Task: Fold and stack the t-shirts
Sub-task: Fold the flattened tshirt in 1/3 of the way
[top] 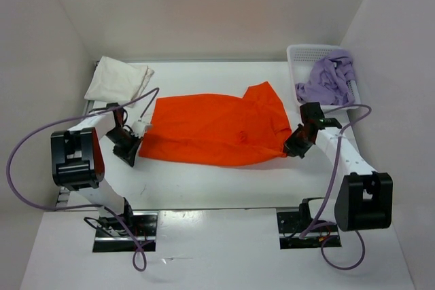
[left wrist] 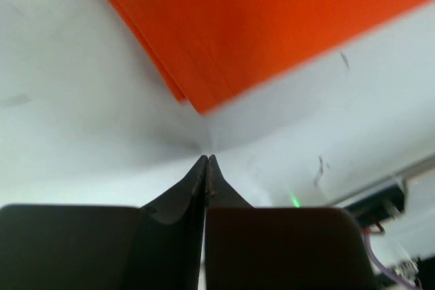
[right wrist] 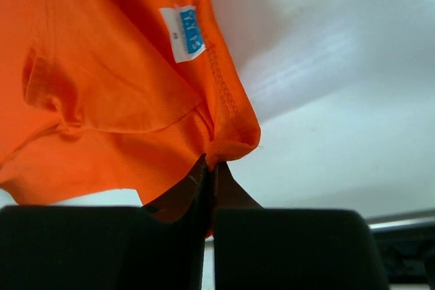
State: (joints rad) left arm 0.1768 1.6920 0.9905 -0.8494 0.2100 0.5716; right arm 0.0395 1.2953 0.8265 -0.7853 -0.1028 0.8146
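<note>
Orange fills the middle of the table (top: pixel 204 185): the orange t-shirt (top: pixel 217 130) lies spread out crosswise, mostly flat, with a rumpled hump of cloth at its far right end. The left gripper (top: pixel 130 146) is down at the shirt's near left corner and the right gripper (top: pixel 297 144) is down at its near right corner, so the two arms stand at either end of the garment's near edge.

Seen from the left wrist, the left gripper (left wrist: pixel 207 159) has its jaws pressed together, tip against tip, over bare white tabletop. The corner of the orange t-shirt (left wrist: pixel 272 32) ends just ahead of the tips and apart from them, and the dark fingers (left wrist: pixel 177 202) meet only each other.

Seen from the right wrist, the right gripper (right wrist: pixel 209 162) is closed too, and it pinches the orange t-shirt (right wrist: pixel 122 86) at a stitched hem corner, which bunches right at the tips. A small white and blue label (right wrist: pixel 185 33) is sewn on the fabric above that hem.

The cream-white t-shirt (top: pixel 117 79) lies folded at the far left corner of the table, apart from the left gripper. The lavender t-shirt (top: pixel 329 83) sits crumpled in the white perforated basket (top: pixel 306 51) at the far right corner, just beyond the right gripper.
</note>
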